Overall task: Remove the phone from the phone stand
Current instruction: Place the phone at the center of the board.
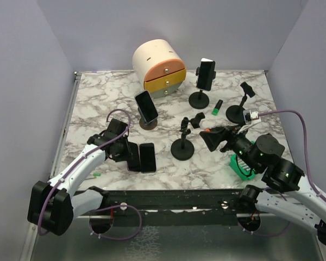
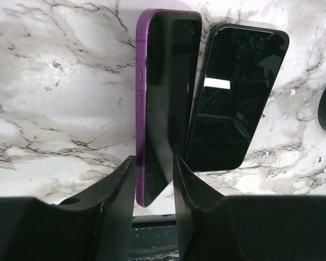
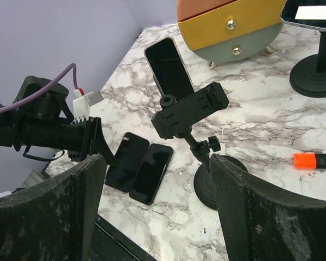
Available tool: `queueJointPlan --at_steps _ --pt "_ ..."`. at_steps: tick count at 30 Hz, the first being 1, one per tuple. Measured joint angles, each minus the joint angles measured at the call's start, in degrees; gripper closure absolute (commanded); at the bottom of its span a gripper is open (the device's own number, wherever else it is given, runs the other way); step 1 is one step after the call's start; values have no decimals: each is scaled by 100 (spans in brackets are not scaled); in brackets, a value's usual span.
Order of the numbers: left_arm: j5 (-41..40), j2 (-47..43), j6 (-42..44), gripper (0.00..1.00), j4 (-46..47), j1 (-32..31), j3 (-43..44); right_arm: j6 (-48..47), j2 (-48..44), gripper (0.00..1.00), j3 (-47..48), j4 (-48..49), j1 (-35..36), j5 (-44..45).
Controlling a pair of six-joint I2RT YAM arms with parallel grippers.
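left gripper [image 2: 154,160] seemingly pinches the glossy purple phone [image 2: 163,81] on veined marble table [image 2: 54,81]; right gripper [image 3: 156,159] gapes.

There are four phones: the purple phone [image 2: 163,103] and the black phone [image 2: 236,98] on the desk [image 1: 98,98] at the near left, and the left phone [image 1: 146,106] and the far phone [image 1: 206,73] on stands. There are four stands: left stand [image 1: 148,125], far stand [image 1: 199,100], middle stand [image 1: 182,149], right stand [image 1: 236,114]. There is one drawer box [image 1: 158,68], three pens [image 1: 217,107] and one green rack [image 1: 242,168]. There are two claws: left claw [image 2: 154,163], right claw [image 3: 158,159].
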Motion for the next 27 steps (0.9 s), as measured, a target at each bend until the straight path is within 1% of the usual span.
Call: queueJointPlan --at_steps 18,21,23,27 --pt "-302 -271 -160 66 22 0 0 -2 -66 18 0 -125 0 2" --pt "-302 -553 -238 65 254 0 2 -61 -31 18 0 -125 0 11" --pt "-269 -809 -243 63 518 0 2 -133 28 18 0 -122 0 35" --pt "-4 -1438 -210 53 1508 -20 39 -330 175 18 2 -125 0 122"
